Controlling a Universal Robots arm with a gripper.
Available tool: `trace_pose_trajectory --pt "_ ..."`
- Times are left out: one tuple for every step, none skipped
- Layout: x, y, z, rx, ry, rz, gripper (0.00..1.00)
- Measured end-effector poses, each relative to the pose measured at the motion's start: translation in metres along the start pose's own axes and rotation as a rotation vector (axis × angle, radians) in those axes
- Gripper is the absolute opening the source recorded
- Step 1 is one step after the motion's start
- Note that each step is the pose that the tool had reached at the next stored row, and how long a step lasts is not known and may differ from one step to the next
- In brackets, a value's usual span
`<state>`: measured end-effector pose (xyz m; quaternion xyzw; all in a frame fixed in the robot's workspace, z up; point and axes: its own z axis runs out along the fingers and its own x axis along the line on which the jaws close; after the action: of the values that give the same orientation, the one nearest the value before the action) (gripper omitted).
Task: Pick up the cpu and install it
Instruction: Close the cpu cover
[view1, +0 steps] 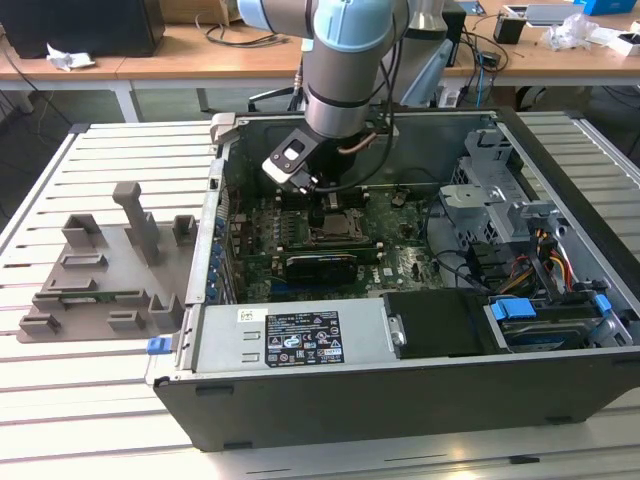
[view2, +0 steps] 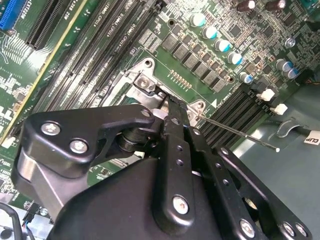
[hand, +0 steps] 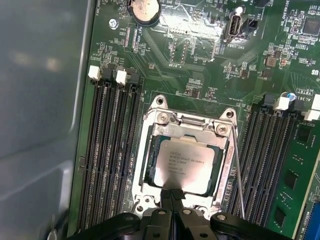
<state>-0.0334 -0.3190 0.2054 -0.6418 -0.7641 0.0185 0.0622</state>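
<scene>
The arm (view1: 345, 60) comes down from above into the open computer case (view1: 400, 390), which lies on its side on the slatted table (view1: 120, 160). Its last, thick segment stands nearly upright. Below it the wrist bends a little toward the exterior view's left, where a small pale box (view1: 290, 160) is mounted on it. The gripper (view1: 325, 195) points down at the motherboard (view1: 400, 245) and hangs low, directly above the socket frame (view1: 338, 228) in the middle of the board.

In the first wrist view the cpu (hand: 182, 167) lies flat inside the socket frame (hand: 144, 160), with its silvery top facing up and its edges parallel to the frame. The two fingers of the gripper (hand: 173, 194) are pressed together, with only a thin line between them and nothing visible in their grasp. Their tips are at the cpu edge nearest to the gripper, about at its middle. Whether the tips touch the chip or only hover just over it, I cannot tell.

In the second wrist view the closed fingers (view2: 172, 145) look like one narrow black bar that reaches down to the metal corner of the socket. A thin metal rod (hand: 238, 170) stands free along one side of the frame, between the frame and a row of memory slots (hand: 265, 160). More memory slots (hand: 107, 150) run along the opposite side.

A grey tray (view1: 100, 270) with raised blocks lies on the table at the exterior view's left, well apart from the gripper.
</scene>
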Motion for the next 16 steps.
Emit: trace_pose_trajectory --pt "-0.0001 0.0005 0.0000 -0.0001 0.0004 0.000 0.11" --pt "-0.0002 0.0011 -0.0001 -0.0002 0.0008 0.000 0.11" --pt "-0.0003 0.0016 -0.0003 -0.0002 0.0011 0.000 0.11" --pt "-0.0003 0.0019 -0.0007 -0.0002 0.0015 0.000 0.11" --pt "-0.0002 0.0018 -0.0018 -0.0003 0.0021 0.000 0.11" --pt "0.0002 0.0014 -0.0063 -0.0003 0.0021 0.000 0.11" --pt "0.0006 0.0008 -0.0123 -0.0004 0.0023 0.000 0.11" --pt "0.0007 0.0009 -0.0149 0.0000 0.0021 -0.001 0.11" --pt "0.0001 0.0044 -0.0155 0.0046 0.0033 0.000 0.11" --pt "-0.0005 0.0081 -0.0160 0.0115 0.0045 0.000 0.11" --pt "-0.0011 0.0112 -0.0164 0.0177 0.0054 0.001 0.11" --pt "-0.0025 0.0193 -0.0174 0.0332 0.0080 0.002 0.11" --pt "-0.0037 0.0266 -0.0182 0.0457 0.0104 0.002 0.11" --pt "-0.0046 0.0323 -0.0188 0.0548 0.0123 0.003 0.11" --pt "-0.0053 0.0364 -0.0194 0.0611 0.0133 0.003 0.11" --pt "-0.0064 0.0426 -0.0205 0.0702 0.0147 0.003 0.11"
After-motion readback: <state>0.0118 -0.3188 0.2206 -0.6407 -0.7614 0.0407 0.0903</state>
